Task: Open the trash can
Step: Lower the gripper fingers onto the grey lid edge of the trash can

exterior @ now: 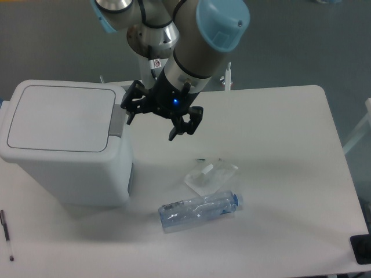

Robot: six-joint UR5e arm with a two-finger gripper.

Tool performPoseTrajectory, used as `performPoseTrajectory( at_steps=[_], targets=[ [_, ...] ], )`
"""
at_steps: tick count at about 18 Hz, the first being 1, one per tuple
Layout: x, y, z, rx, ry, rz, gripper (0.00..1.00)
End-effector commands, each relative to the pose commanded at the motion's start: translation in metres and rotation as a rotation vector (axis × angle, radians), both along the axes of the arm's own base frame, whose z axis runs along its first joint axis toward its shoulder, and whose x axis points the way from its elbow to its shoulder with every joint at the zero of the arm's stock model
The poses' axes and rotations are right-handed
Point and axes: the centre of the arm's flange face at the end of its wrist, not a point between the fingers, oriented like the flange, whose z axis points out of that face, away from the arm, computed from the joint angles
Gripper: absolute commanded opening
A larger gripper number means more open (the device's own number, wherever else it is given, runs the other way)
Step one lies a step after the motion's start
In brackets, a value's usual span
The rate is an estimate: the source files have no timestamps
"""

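The arm reaches down from the upper middle, its grey forearm angled left. The black gripper point(152, 120) hangs with both fingers spread apart (a blue light glows on its body), holding nothing.

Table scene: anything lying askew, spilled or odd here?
A clear plastic bottle lies on its side by a crumpled clear wrapper. A pen lies loose at the left edge. The trash can stands upright, lid shut.
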Motion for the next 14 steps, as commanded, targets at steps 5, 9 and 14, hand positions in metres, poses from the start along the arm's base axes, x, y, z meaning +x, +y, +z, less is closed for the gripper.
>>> performPoseTrajectory(
  at_steps=[5,9,14],
  targets=[
    [0.0016,-0.0016,-0.0087,-0.013,-0.012,0.001,1.0],
    [0.0018,-0.0019,-0.0095,-0.016,-0.015,0.004,1.0],
    [0.0031,-0.0013,-0.0096,-0.022,-0.024,0.02,1.0]
  ],
)
